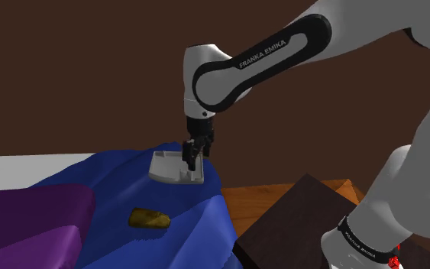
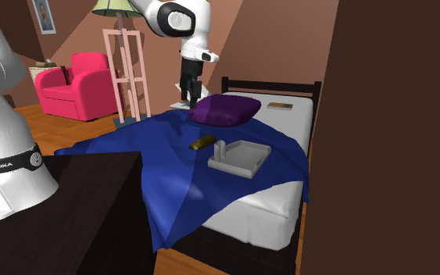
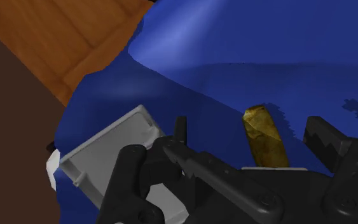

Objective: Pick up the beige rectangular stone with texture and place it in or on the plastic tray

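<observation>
While the gripper (image 1: 194, 159) is held high over the blue blanket (image 1: 114, 183) with its fingers spread and nothing clasped, the ochre-brown stone (image 1: 150, 218) is seen lying on that blanket, near the grey tray (image 1: 176, 168) but apart from it. From the wrist, the stone is framed between the two fingers, untouched and lower down, with its long axis laid roughly across the line joining them. Little turning is therefore judged necessary, and mainly a descent onto the stone is called for.

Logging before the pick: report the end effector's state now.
End effector: open, holding nothing; the stone lies on the blue blanket.
</observation>
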You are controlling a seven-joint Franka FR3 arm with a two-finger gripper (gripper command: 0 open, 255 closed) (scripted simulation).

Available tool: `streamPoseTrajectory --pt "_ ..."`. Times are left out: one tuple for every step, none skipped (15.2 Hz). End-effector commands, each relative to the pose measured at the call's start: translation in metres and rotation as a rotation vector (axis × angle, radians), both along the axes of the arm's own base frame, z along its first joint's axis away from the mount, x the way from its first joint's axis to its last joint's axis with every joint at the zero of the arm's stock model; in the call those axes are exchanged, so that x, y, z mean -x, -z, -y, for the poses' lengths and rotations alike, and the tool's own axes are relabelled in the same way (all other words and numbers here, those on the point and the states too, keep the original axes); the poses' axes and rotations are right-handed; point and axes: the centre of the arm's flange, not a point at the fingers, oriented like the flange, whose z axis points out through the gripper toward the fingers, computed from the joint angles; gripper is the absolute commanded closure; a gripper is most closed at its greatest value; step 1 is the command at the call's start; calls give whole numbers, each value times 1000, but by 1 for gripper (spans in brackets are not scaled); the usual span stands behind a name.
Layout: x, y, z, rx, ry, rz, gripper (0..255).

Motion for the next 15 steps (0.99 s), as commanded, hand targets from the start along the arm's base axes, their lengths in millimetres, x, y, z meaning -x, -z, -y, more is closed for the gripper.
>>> streamPoseTrajectory --pt "-9 19 -19 -5 -30 -2 0" --pt "-13 27 -28 -7 -44 -3 0" --pt "-17 35 -38 -9 -59 -5 0" --pt "-21 43 -48 -12 -74 -6 0" --pt "-25 52 -58 -14 -88 -7 0" --pt "-28 60 -68 -16 -103 -8 0" --pt "-32 68 -77 -18 -118 -9 0" --pt "-35 76 -88 -20 -132 -11 0" --pt "-38 84 -98 -22 -147 -12 0" --pt "-41 93 -108 -24 -162 -13 0" --pt "-44 101 -118 -26 -176 -14 0" --pt "-47 109 -128 -29 -191 -15 0" --pt "-49 117 -139 -31 -206 -17 0" --pt "-52 125 -149 -33 -220 -18 0" --pt "-54 133 -160 -35 -235 -19 0"
